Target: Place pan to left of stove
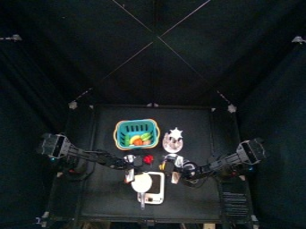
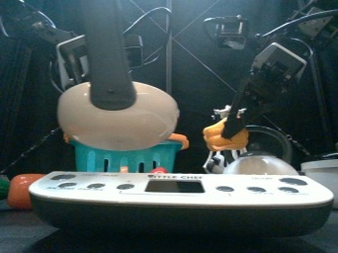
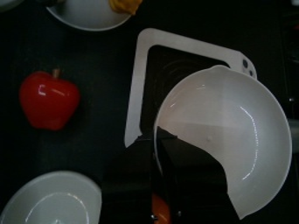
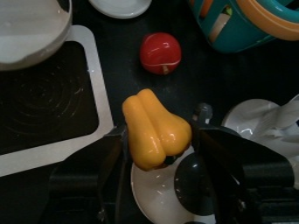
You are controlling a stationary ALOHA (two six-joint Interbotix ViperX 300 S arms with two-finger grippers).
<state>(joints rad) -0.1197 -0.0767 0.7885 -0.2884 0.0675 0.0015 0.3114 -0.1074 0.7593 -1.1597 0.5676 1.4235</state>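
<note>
- The left gripper [image 3: 176,188] is clenched on the pan [image 3: 228,136], gripping its rim at the side nearest the wrist.
- The pan hangs tilted over the stove [image 3: 158,52], just beyond the jaws.
- The right gripper's [image 4: 158,179] jaws stand parted around a yellow toy [image 4: 156,129].
- A red apple [image 4: 160,52] lies beyond them.

stove front panel [image 2: 176,187]: we see a small dark strip of print above the dark display, reading 'LITTLE CHEF'.
sheet at the table's front right corner [image 1: 234,205]: we make out rows of print, but no word is legible.
elsewhere: we find no readable text.
</note>
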